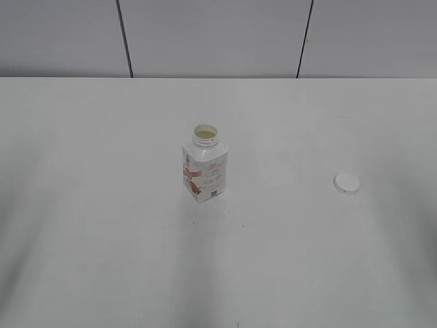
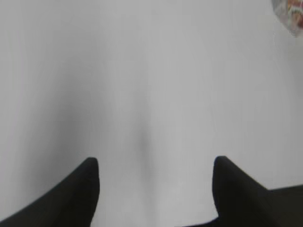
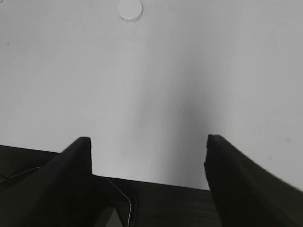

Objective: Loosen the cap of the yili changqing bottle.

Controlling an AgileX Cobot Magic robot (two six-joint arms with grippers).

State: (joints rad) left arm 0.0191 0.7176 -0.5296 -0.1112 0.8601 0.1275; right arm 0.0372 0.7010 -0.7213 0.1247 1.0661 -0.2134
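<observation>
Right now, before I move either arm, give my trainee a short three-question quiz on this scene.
1. True or false: the cap sits on the bottle.
2. In the exterior view, the cap lies to the bottle's: A) left B) right C) rear.
3. Fill in: the left gripper and right gripper are both ____.

Key: 1 false, it lies on the table and the neck is uncovered; 2 B; 3 open, holding nothing.
</observation>
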